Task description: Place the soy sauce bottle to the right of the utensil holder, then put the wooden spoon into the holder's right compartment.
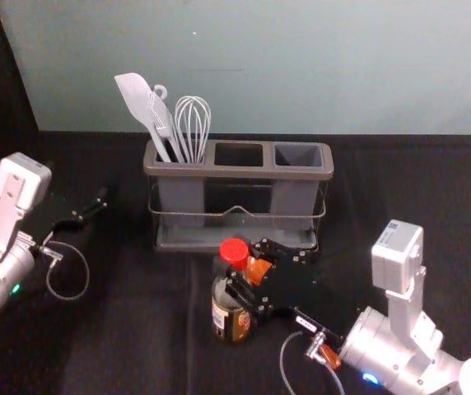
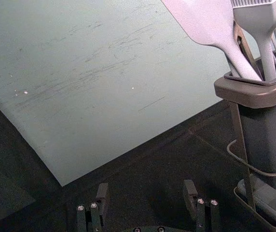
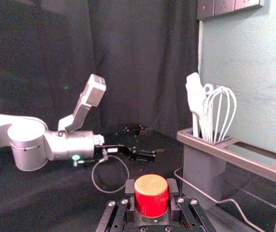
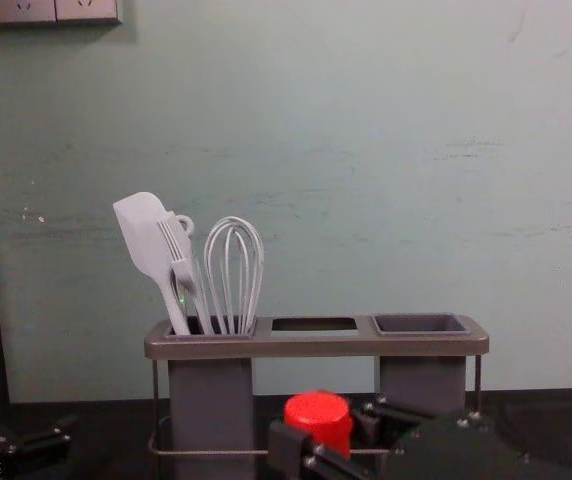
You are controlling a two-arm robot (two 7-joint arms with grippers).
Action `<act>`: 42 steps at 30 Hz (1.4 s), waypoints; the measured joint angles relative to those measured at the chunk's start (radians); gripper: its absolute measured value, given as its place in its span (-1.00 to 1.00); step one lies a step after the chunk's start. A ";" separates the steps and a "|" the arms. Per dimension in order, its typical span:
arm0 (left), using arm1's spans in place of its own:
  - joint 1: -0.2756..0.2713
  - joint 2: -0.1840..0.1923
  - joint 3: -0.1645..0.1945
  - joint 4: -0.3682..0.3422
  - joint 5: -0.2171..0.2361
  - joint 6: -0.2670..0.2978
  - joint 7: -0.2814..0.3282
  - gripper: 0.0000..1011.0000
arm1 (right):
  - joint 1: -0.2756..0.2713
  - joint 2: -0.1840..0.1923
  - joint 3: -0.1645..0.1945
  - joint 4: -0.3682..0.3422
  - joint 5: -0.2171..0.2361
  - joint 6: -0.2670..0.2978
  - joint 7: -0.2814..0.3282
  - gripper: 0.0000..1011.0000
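Clamps right hand (image 3: 151,187) on round red-capped soy sauce bottle (image 1: 231,318) before grey plastic utensil holder (image 1: 238,172) — may knock it if swung low — spreads left hand (image 2: 146,189) left of holder.

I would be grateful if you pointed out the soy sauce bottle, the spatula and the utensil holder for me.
Soy sauce bottle (image 1: 234,252), head view, on its red cap.
Spatula (image 4: 148,240), chest view, on its broad blade.
Utensil holder (image 4: 316,346), chest view, on its front rim.
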 joint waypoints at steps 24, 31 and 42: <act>0.000 0.000 0.000 0.000 0.000 0.000 0.000 0.98 | -0.131 0.085 0.263 -0.078 0.118 -0.038 -0.069 -0.22; 0.000 0.000 0.000 0.000 0.000 0.000 0.000 0.98 | -0.095 0.077 0.308 -0.013 0.112 -0.028 -0.081 -0.22; 0.000 0.000 0.000 0.000 0.000 0.000 0.000 0.98 | 0.034 0.040 0.299 0.129 0.098 -0.029 -0.056 -0.22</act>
